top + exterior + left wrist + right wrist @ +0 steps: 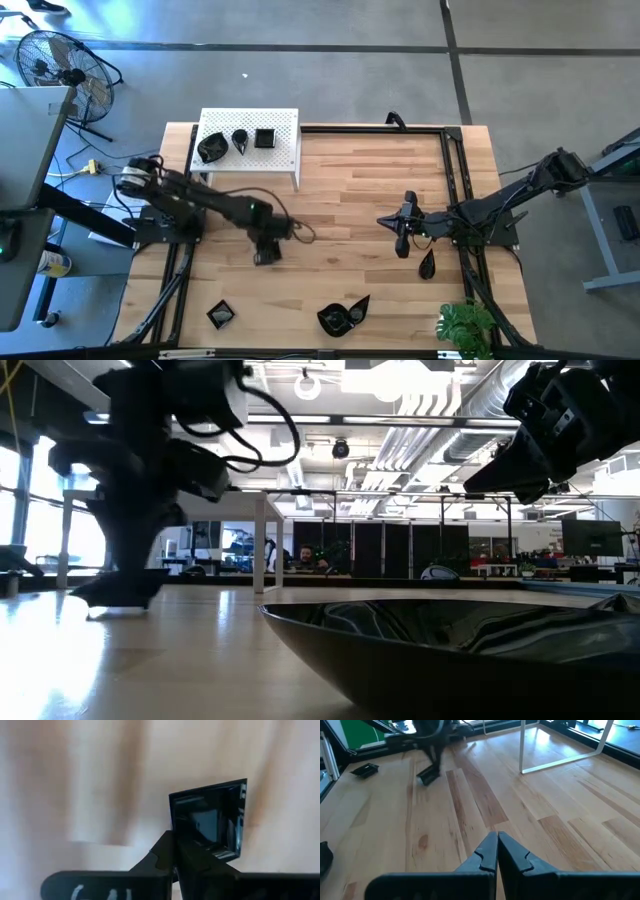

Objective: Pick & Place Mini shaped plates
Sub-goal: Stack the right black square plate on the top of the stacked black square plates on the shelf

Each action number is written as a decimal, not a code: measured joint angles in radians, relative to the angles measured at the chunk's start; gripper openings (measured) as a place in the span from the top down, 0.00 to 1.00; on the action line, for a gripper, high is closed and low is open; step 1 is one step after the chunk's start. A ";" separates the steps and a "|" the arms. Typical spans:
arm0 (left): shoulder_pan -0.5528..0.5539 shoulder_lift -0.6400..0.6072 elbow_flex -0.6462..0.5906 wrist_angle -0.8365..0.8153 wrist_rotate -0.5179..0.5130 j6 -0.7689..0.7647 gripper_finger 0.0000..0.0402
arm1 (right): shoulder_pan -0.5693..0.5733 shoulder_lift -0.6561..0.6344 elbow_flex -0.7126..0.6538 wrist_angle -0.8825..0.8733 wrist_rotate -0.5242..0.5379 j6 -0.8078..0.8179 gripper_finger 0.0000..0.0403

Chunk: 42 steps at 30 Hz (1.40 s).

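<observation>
Left gripper point(266, 252): near the middle of the pale wooden plank surface point(350, 200), toward 7 o'clock of centre; its fingers are closed on the near edge of a small glossy black square plate point(210, 820), as the left wrist view shows.
Why held so: a thin rim pinch is probably the only purchase a flat, shallow dish offers; the plate looks to be at or just above the surface, I cannot tell which.
Held plate's heading: square, so no true long axis; in the left wrist view it sits skewed, one corner leading away from the fingers.
White perforated rectangular stand point(250, 135): at 11 o'clock on the surface, carrying three small black plates point(240, 140) in a row, likely the drop-off.
Loose square plate point(220, 315): at 7 o'clock by the near edge, turned diamond-wise.
Large dark plates point(342, 316): at 6 o'clock, touching or overlapping; a pointed tip aims toward 1 o'clock.
Right gripper point(402, 238): at 4 o'clock of centre, waiting, fingers pressed together on nothing, as the right wrist view shows.
Black teardrop plate point(427, 265): just beside the right gripper, long axis running 12 to 6 o'clock, narrow tip toward 12.
</observation>
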 joint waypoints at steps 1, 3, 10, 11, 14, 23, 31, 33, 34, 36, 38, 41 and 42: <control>0.021 -0.001 0.000 -0.011 -0.019 0.030 0.99 | 0.000 0.000 0.000 0.000 0.000 0.000 1.00; 0.060 -0.002 0.000 -0.026 -0.056 0.094 0.99 | 0.000 0.000 0.000 0.000 0.000 0.000 1.00; 0.166 0.004 0.000 -0.055 -0.249 0.181 0.99 | 0.000 0.000 0.000 0.000 0.000 0.000 1.00; 0.179 0.004 0.000 -0.056 -0.258 0.193 0.99 | 0.000 0.000 0.000 0.000 0.000 0.000 1.00; 0.207 0.004 0.008 -0.100 -0.265 0.202 0.93 | 0.000 0.000 0.000 0.000 0.000 0.000 1.00; 0.225 0.005 0.118 -0.269 -0.337 0.224 0.66 | 0.000 0.000 0.000 0.000 0.011 0.000 1.00; 0.109 0.005 0.154 -0.278 -0.241 0.197 0.64 | 0.000 0.000 0.000 0.000 0.004 0.000 1.00; 0.065 0.005 0.129 -0.281 -0.245 0.190 0.64 | 0.000 0.000 0.000 -0.001 -0.002 0.000 1.00; 0.046 0.005 0.117 -0.279 -0.250 0.175 0.64 | 0.000 0.000 0.000 -0.001 -0.003 -0.001 1.00; 0.017 0.005 0.094 -0.260 -0.273 0.137 0.64 | 0.000 0.000 0.000 -0.001 -0.004 -0.001 1.00; 0.000 0.005 0.073 -0.245 -0.298 0.094 0.64 | 0.000 0.000 0.000 -0.001 -0.004 -0.001 1.00; -0.007 0.005 0.059 -0.233 -0.314 0.060 0.64 | 0.000 0.001 0.000 -0.001 -0.005 -0.001 1.00; -0.006 0.005 0.057 -0.223 -0.313 0.055 0.64 | 0.000 0.001 0.000 0.000 -0.006 -0.001 1.00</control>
